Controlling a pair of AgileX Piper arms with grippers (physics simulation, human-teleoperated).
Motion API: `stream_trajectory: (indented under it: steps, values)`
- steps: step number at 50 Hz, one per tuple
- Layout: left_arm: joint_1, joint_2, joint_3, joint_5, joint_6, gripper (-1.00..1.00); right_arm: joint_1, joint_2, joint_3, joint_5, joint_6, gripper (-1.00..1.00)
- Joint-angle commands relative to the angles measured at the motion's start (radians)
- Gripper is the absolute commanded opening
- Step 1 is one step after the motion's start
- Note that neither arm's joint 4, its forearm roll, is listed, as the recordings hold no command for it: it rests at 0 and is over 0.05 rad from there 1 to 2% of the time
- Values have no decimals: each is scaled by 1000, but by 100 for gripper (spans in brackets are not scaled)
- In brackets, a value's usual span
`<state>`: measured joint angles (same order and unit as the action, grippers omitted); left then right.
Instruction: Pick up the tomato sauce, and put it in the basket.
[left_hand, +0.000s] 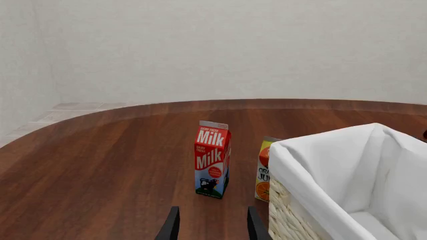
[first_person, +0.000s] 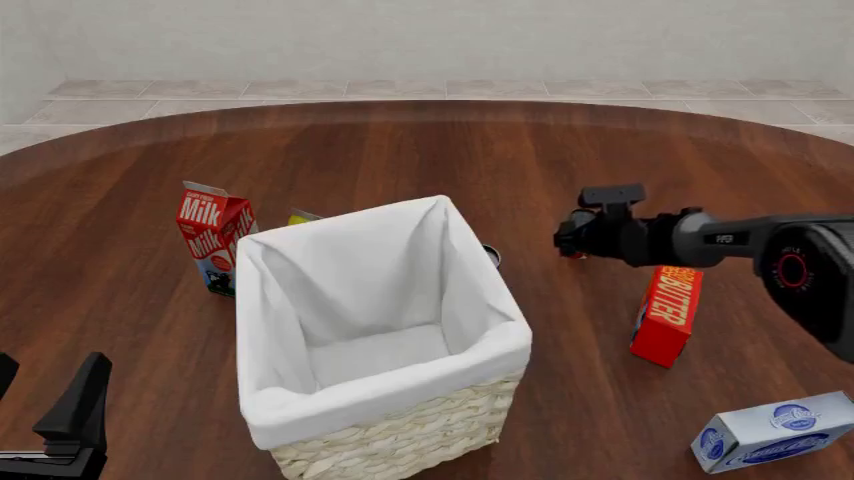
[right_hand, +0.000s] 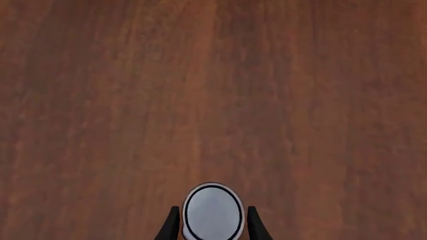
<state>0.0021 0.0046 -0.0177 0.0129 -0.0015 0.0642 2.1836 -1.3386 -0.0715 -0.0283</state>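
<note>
basket (first_person: 380, 345) mid-table, white liner open upward | right gripper (first_person: 577, 240) at basket's 2 o'clock, nearer arm, wrist view looking straight down | tomato sauce (right_hand: 213, 212) between its fingers, axis upright, grey lid up, fingers hugging its sides, seemingly pinched | left gripper (left_hand: 210, 225) spread, idle at 7 o'clock

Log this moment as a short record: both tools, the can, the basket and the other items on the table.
right tool: fingers either side of the tomato sauce, grey lid facing the camera; contact cannot be told
left tool: open, empty, low near the basket
basket: upright, white liner, nothing visible inside
milk carton: upright, left of the basket
butter box: leaning, under the right arm
blue-and-white box: lying flat, front right
</note>
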Motion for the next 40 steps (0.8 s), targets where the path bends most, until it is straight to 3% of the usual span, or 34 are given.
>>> stream_trajectory:
  steps: [1, 2, 3, 17, 40]
  values:
    - [-1, -3, 0, 2, 2, 100, 2, 29, -9, -7, -1, 100]
    - [0, -3, 0, 2, 1, 100, 2, 26, -7, -9, -3, 100]
    - [0, -3, 0, 2, 2, 100, 3, 23, -4, -10, -2, -100]
    - [0, -3, 0, 2, 1, 100, 7, -54, 46, -5, -13, -100]
    - [-1, -3, 0, 2, 1, 100, 27, -370, 201, 77, -35, -100]
